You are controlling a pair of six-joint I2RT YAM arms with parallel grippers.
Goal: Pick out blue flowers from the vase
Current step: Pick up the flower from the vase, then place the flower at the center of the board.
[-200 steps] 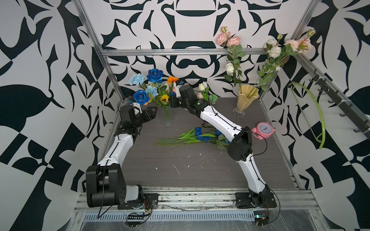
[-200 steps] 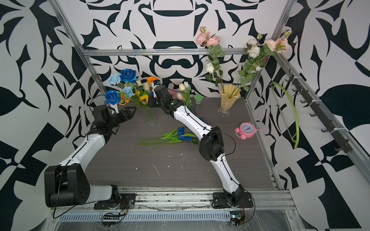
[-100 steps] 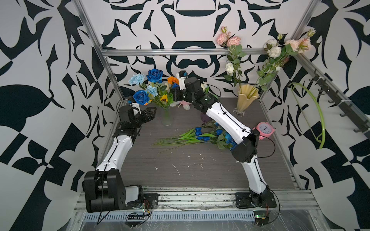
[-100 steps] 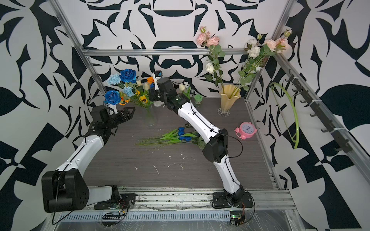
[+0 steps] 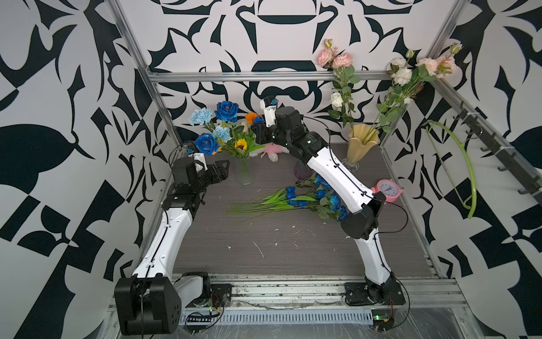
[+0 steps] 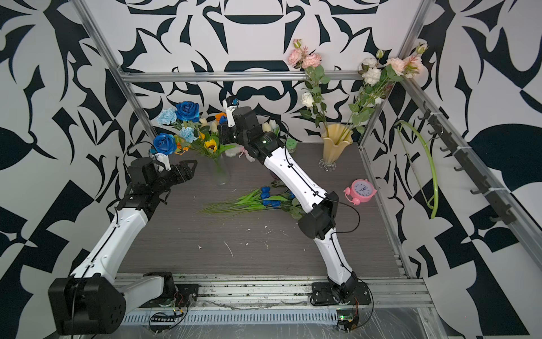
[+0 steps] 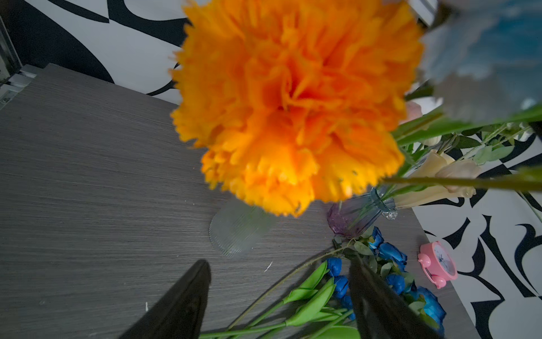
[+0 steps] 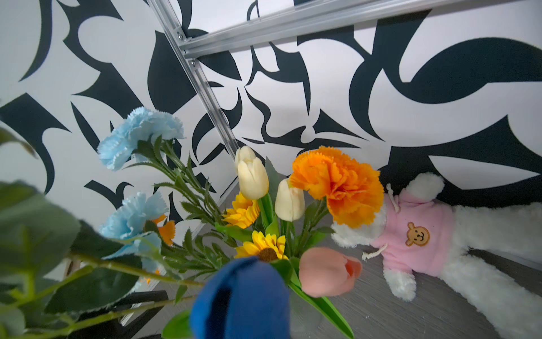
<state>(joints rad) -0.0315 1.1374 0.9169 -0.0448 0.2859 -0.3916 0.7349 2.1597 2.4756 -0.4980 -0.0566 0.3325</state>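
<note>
"Two grippers are yours; how does each stand?"

"My left gripper has its jaws spread wide and holds nothing. It hovers above the table, near the clear vase but not touching it. My right gripper is clenched tight, up at bloom height on the vase's other side. A dark-blue tulip fills the near edge of its wrist view and hides the fingers, so I cannot tell whether the stem is pinched."

"Where are the blue flowers?"

"Some stand in the vase: two roses, one high and one lower towards my left arm, with pale carnations beside them. Others lie flat on the table between my arms: blue tulips with long green leaves, and more roses partly under my right arm."

"What else fills the vase?"

"An orange marigold, blurred and huge before my left wrist camera, a sunflower, cream tulips and a pink tulip. A plush toy in a pink top lies on the table beyond the vase."
</note>
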